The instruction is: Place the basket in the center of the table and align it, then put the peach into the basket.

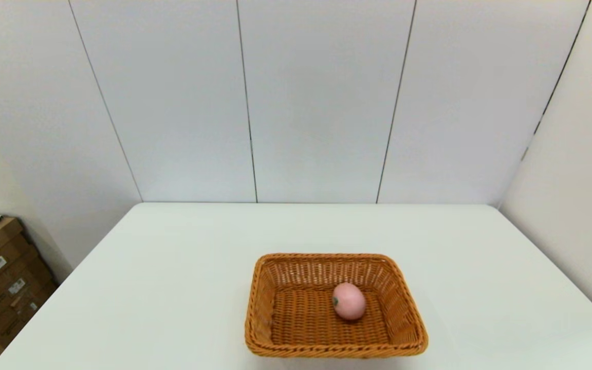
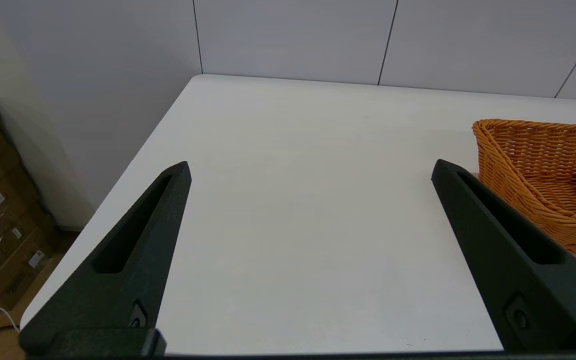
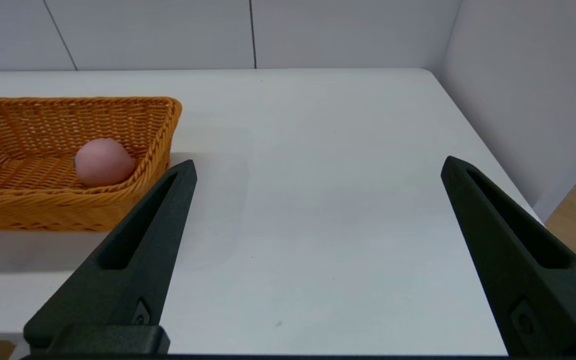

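Head view shows our peach point(image 1: 349, 301) lying inside the basket point(image 1: 260, 308), near the table's point(image 1: 172, 257) near edge — long axis left-right. Our left gripper point(image 2: 310, 170) and right gripper point(image 3: 318, 167) flank it, both spread, empty — right seems slightly nearer.

Orange-brown woven basket point(image 1: 285, 329), pale pink peach point(image 1: 350, 302), white table point(image 1: 172, 267).

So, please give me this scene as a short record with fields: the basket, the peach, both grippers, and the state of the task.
basket: on the white table, near the front middle
peach: lying inside the basket, on its floor
left gripper: open, empty, over bare table beside the basket
right gripper: open, empty, over bare table on the basket's other side
task state: peach is in the basket
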Controlling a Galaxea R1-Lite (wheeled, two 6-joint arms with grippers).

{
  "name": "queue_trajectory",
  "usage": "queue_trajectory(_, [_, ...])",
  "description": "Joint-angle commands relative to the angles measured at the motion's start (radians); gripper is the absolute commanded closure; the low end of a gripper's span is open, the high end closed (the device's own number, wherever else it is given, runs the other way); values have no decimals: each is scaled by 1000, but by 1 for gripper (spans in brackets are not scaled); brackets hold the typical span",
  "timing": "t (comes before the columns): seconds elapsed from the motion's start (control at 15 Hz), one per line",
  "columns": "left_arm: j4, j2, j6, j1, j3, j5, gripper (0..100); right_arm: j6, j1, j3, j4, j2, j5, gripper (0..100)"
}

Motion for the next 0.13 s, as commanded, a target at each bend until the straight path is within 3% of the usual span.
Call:
queue_trajectory(0.07, [0,0,-1,0,0,1,0,1,0,0,0,0,0,0])
queue_trajectory(0.13, [0,0,-1,0,0,1,0,1,0,0,0,0,0,0])
